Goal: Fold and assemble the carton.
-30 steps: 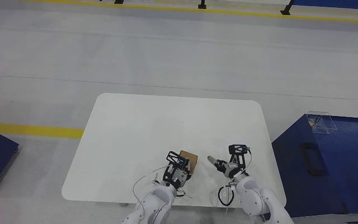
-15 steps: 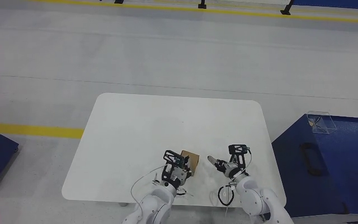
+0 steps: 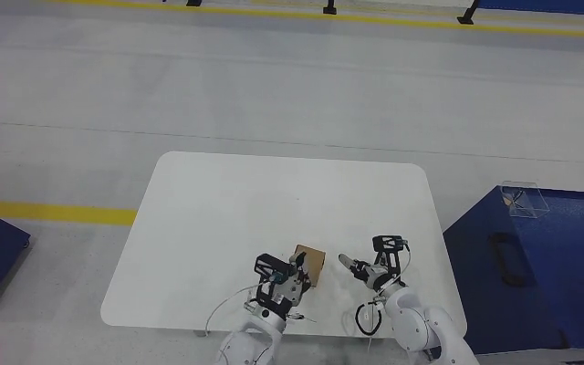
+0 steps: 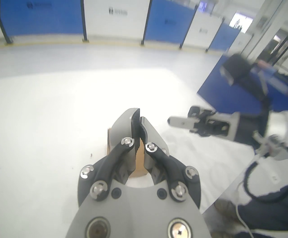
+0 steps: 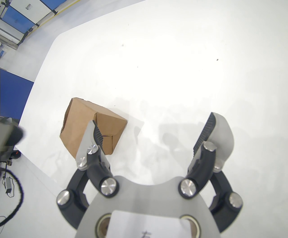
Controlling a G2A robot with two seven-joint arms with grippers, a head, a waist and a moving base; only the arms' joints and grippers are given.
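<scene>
Right wrist view shows right jaws spread wide near the carton, left jaws seemingly clenched empty beside it.

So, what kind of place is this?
Probably a factory hall or robot test area: a wide grey floor with yellow lines, blue-and-white partition panels, and one white table bearing a small cardboard carton.

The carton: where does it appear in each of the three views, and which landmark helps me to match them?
Top view: the carton stands near the edge of the white table closest to the robot, between the two arms.
Left wrist view: mostly hidden behind the shut fingers of the left gripper.
Right wrist view: on the table, partly behind one finger of the open right gripper.
Shared landmark: the right gripper, beside the carton in all three.
</scene>
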